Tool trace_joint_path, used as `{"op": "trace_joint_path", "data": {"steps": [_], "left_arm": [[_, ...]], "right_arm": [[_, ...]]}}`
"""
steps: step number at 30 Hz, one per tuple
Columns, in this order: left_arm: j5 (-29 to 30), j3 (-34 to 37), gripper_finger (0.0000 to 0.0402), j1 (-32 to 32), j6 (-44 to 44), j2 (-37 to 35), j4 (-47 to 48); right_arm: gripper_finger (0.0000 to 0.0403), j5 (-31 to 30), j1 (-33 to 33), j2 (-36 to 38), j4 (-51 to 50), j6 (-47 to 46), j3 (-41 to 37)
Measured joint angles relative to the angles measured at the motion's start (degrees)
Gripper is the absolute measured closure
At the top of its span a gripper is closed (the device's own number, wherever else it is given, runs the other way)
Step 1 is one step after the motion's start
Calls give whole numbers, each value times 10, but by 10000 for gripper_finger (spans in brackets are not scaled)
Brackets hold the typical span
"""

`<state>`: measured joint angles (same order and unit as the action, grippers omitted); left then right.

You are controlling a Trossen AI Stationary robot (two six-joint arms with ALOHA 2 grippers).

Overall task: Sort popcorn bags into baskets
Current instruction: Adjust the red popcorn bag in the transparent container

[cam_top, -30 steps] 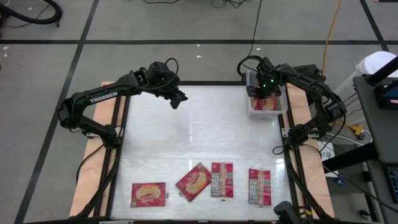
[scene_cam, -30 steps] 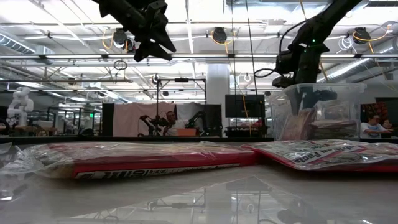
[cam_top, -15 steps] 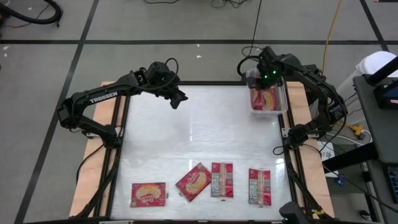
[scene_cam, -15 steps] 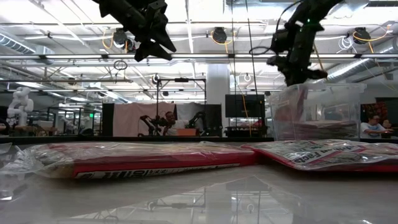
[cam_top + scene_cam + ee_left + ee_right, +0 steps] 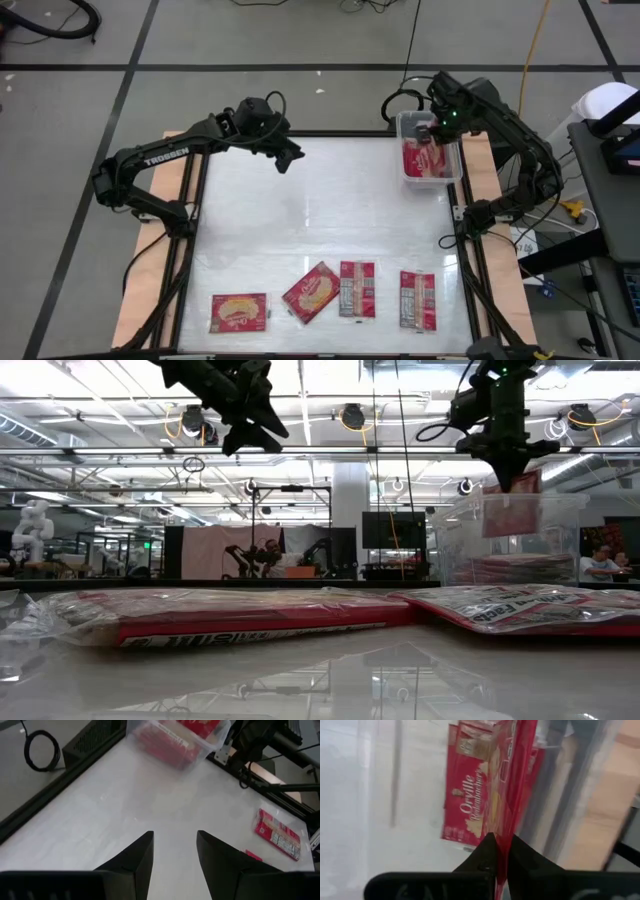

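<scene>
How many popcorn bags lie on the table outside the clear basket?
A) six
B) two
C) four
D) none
C: the high view shows four popcorn bags in a row along the table's near edge, all outside the basket.

Clear basket (image 5: 430, 176) at far right corner holding red popcorn bags (image 5: 427, 160), four more bags (image 5: 340, 296) flat along near edge
</scene>
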<state>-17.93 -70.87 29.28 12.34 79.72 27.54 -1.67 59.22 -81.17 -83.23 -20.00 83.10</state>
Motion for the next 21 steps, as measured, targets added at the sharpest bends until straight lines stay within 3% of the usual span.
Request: {"op": "trace_joint_path", "data": {"steps": [11, 21], "left_arm": [[0, 0, 250, -1, 16, 0, -6], [0, 0, 250, -1, 14, 0, -6]], "right_arm": [[369, -57, -23, -1, 16, -21, -44], [318, -58, -23, -1, 14, -2, -48]]}}
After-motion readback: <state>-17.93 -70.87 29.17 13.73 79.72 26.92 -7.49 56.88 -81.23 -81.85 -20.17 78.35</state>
